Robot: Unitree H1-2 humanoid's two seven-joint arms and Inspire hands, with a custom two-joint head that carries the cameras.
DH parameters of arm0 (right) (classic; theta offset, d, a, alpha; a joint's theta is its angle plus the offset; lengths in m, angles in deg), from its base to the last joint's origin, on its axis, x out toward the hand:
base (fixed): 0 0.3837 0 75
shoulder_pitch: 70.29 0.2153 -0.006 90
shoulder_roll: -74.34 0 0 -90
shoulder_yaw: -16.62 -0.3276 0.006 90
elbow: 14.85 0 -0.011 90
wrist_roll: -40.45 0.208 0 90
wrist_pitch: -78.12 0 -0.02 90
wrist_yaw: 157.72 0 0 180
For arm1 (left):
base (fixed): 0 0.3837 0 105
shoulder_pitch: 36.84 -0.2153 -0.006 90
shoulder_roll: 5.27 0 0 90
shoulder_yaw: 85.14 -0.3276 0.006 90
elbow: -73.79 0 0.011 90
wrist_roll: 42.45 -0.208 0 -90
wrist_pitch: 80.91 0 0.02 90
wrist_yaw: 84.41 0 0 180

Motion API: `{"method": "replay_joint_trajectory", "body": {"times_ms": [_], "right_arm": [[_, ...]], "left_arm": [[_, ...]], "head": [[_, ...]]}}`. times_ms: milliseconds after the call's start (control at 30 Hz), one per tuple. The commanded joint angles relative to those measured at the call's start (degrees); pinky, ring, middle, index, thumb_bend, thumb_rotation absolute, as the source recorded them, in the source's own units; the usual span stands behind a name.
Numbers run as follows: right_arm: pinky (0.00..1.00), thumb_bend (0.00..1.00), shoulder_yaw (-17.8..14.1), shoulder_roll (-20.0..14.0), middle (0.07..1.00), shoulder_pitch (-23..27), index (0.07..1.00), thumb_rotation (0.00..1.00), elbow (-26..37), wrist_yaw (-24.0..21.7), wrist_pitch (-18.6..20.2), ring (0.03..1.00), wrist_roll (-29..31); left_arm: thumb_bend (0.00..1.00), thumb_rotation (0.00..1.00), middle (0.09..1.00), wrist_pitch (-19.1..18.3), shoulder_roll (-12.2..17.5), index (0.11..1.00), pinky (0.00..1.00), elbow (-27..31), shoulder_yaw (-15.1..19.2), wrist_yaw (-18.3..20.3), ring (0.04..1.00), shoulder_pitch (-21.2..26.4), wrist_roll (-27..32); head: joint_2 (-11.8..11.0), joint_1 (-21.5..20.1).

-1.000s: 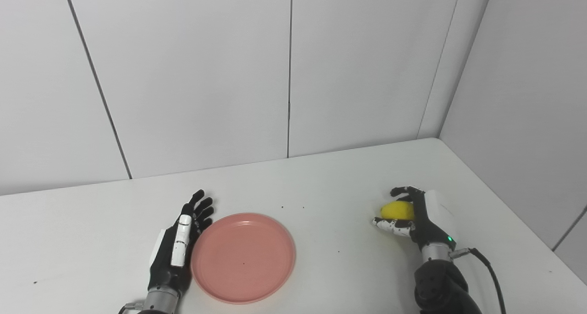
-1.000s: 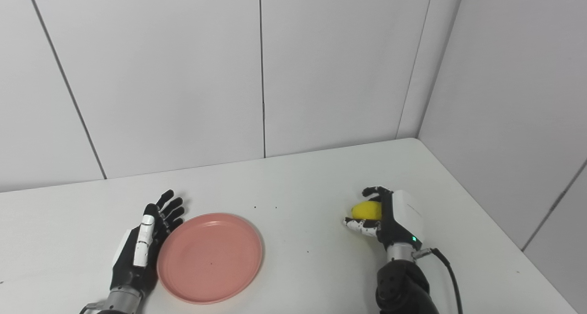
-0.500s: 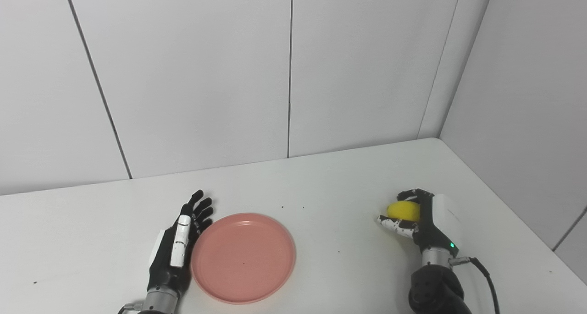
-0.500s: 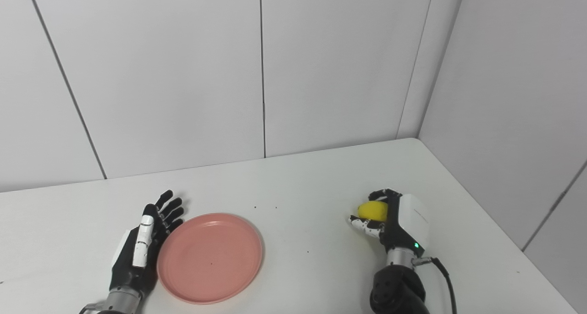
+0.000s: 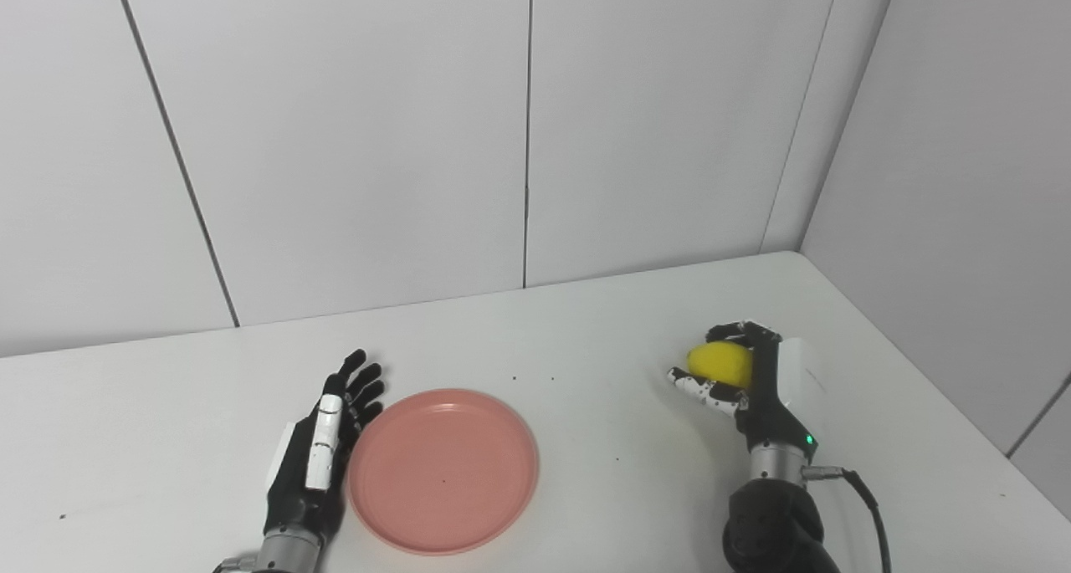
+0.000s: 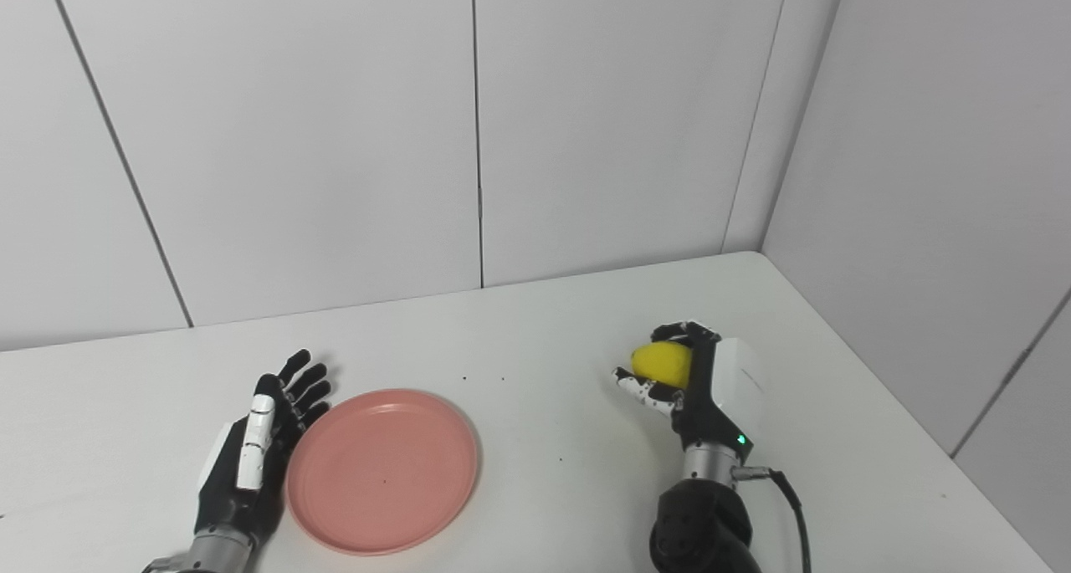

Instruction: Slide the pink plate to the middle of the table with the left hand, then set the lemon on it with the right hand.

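Since a second ago the right hand (image 5: 749, 372) has risen and drifted toward the middle with the lemon (image 5: 719, 364) in its grip, while the left hand (image 5: 322, 452) has eased back a touch from the pink plate (image 5: 443, 470), which has not shifted. Seen from the left eye view, the right hand's fingers curl over the top of the lemon and its thumb sits below, so only the fruit's near face shows; the rest is hidden behind the dark fingers and the white back of the hand. Whether the lemon clears the tabletop (image 5: 602, 330) cannot be told for sure, though no part of it visibly touches. The forearm is cut off by the bottom edge, with a black cable (image 5: 870, 506) trailing off to the right. The left hand stands on its edge with fingers spread just beside the plate's left rim; contact with the rim cannot be made out, and its wrist is cropped at the bottom. From the right eye view the lemon (image 6: 661, 364) is again wrapped by the right hand (image 6: 699, 385), well apart from the plate (image 6: 382, 470), which sits empty left of centre. The left hand (image 6: 251, 460) is open there too, a thin strip of tabletop (image 6: 544, 322) seeming to separate it from the rim.
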Motion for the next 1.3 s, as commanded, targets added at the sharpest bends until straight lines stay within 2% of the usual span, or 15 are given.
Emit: {"method": "replay_joint_trajectory", "body": {"times_ms": [0,167,300,333,400,467,633,833,967,1267], "right_arm": [[0.37,0.50,1.2,0.1,0.480,3.0,0.495,0.00,2.4,0.6,-4.9,0.456,-0.8],[0.37,0.50,4.5,1.2,0.482,4.5,0.490,0.00,1.6,-0.6,-8.4,0.455,0.0],[0.37,0.50,8.2,2.3,0.482,6.0,0.496,0.00,0.6,-1.7,-10.4,0.456,-1.2],[0.26,0.51,9.0,2.5,0.480,6.3,0.500,0.00,0.3,-1.8,-10.8,0.450,-1.5],[0.16,0.53,10.0,2.7,0.475,6.8,0.502,0.00,-0.2,-1.8,-11.4,0.444,-2.0],[0.14,0.53,11.8,3.7,0.477,7.5,0.498,0.00,-1.2,-2.5,-12.0,0.443,-2.2],[0.17,0.53,15.0,4.9,0.481,8.9,0.497,0.00,-4.0,-4.9,-14.8,0.444,-0.7],[0.14,0.53,18.4,5.1,0.479,9.6,0.500,0.00,-6.6,-5.5,-17.9,0.443,-2.5],[0.17,0.53,19.1,5.2,0.479,9.9,0.492,0.00,-8.1,-5.9,-20.9,0.444,-1.8],[0.15,0.53,20.5,5.8,0.475,9.6,0.489,0.00,-9.3,-8.2,-21.5,0.443,-2.4]], "left_arm": [[0.70,1.00,0.910,-0.1,0.4,0.904,0.93,0.9,0.2,-0.2,0.911,-0.7,-0.1],[0.72,1.00,0.916,-1.0,0.1,0.912,0.95,2.0,0.4,-1.1,0.919,-0.8,-0.7],[0.68,1.00,0.930,-1.7,-0.2,0.927,0.97,3.2,0.6,-2.0,0.932,-0.8,-1.0],[0.67,1.00,0.931,-1.8,-0.3,0.927,0.96,3.4,0.6,-2.2,0.935,-0.9,-1.1],[0.66,1.00,0.931,-2.0,-0.5,0.926,0.96,3.8,0.7,-2.6,0.935,-0.9,-1.2],[0.65,1.00,0.927,-2.3,-0.7,0.924,0.96,4.2,0.8,-2.9,0.932,-0.9,-1.2],[0.64,1.00,0.924,-2.8,-1.4,0.917,0.96,4.9,1.1,-3.7,0.930,-1.1,-0.8],[0.63,1.00,0.922,-1.4,-2.2,0.915,0.97,4.6,0.7,-4.9,0.928,-1.6,-2.0],[0.63,1.00,0.931,-1.0,-2.9,0.924,0.97,4.4,0.5,-5.6,0.937,-1.5,-2.6],[0.62,1.00,0.947,0.2,-3.8,0.938,0.98,4.1,0.1,-6.4,0.955,-1.2,-3.0]], "head": [[0.1,0.6],[0.0,2.6],[0.1,4.1],[0.1,4.1],[0.0,4.9],[0.0,6.0],[-0.1,9.4],[-0.5,14.4],[-0.6,17.3],[-0.9,20.6]]}}
